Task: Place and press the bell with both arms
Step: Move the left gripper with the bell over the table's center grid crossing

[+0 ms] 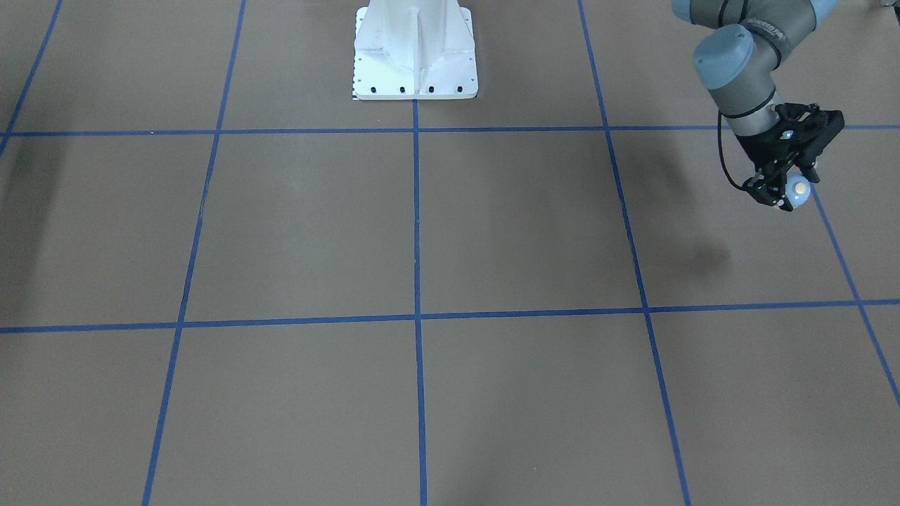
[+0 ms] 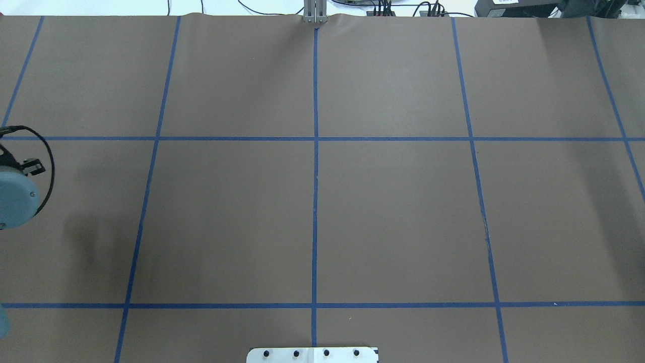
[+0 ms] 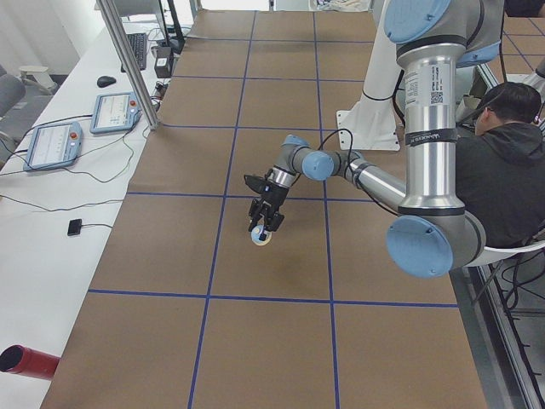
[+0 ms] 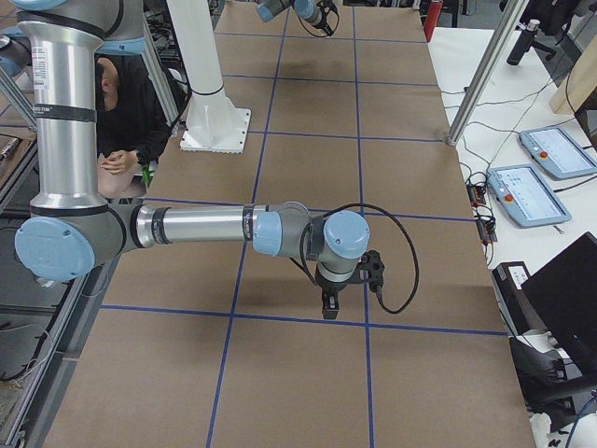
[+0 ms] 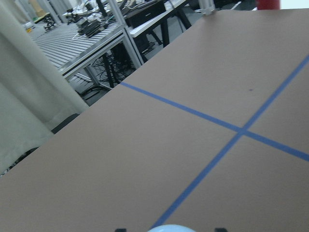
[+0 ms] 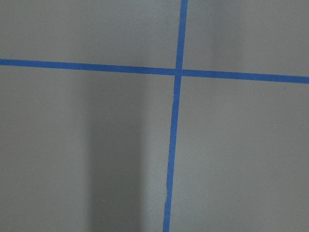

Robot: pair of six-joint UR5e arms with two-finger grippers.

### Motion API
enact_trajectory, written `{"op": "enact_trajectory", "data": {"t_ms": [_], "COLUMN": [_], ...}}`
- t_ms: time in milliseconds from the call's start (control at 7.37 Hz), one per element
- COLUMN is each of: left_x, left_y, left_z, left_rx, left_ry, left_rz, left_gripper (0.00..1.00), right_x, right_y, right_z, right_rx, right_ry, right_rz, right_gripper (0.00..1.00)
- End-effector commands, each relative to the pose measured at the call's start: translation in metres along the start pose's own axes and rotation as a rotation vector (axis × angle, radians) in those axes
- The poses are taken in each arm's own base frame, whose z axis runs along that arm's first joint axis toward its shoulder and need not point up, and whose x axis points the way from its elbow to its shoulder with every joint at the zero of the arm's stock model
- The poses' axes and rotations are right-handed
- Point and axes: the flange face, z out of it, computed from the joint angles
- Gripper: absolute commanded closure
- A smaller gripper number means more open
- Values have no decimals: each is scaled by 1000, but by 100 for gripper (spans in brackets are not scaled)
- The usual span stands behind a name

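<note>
The light-blue bell (image 1: 799, 190) with its cream button hangs tilted in my left gripper (image 1: 787, 192), which is shut on it above the brown table near its left end. The bell also shows in the exterior left view (image 3: 261, 238), below the black fingers, and as a pale sliver at the bottom edge of the left wrist view (image 5: 170, 228). In the overhead view only the left arm's wrist cap (image 2: 15, 197) shows. My right gripper (image 4: 330, 306) points down well above the table near the right end. I cannot tell whether it is open or shut.
The white bolted pedestal (image 1: 415, 56) stands at the robot's edge of the table. Blue tape lines (image 2: 315, 166) grid the brown surface. A metal post (image 3: 128, 64) and control pendants (image 3: 51, 145) are on the far side table. A seated person (image 3: 511, 162) is beside the robot.
</note>
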Motion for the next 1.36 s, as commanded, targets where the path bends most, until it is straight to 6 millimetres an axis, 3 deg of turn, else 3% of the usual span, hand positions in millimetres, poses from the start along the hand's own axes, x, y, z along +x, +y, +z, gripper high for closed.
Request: {"op": "enact_trajectory", "data": {"t_ms": [0, 136, 407, 543, 678, 814, 1085, 1221], "left_x": [85, 118, 172, 204, 233, 248, 288, 306], "left_y": [-22, -28, -10, 2, 12, 19, 24, 41], "left_z": [-67, -106, -178, -192, -191, -185, -192, -193], "left_rx": [14, 16, 53, 89, 124, 156, 206, 225], "left_ry": [169, 260, 465, 564, 649, 713, 820, 892], "left_rz": [98, 89, 124, 164, 167, 202, 235, 249], "left_gripper": [100, 100, 100, 100, 100, 100, 100, 100], "right_x": [-3, -4, -6, -7, -9, -10, -16, -20], "right_y": [-1, -2, -3, -5, -6, -7, -10, -15], "right_z": [-3, -4, -6, -7, -9, -10, -17, -19], "right_rx": [9, 14, 20, 22, 25, 28, 41, 45], "right_ry": [1, 2, 3, 6, 6, 8, 11, 10], "right_rz": [-4, -10, -16, -20, -24, -27, -43, -48], "right_gripper": [0, 0, 0, 0, 0, 0, 0, 0]}}
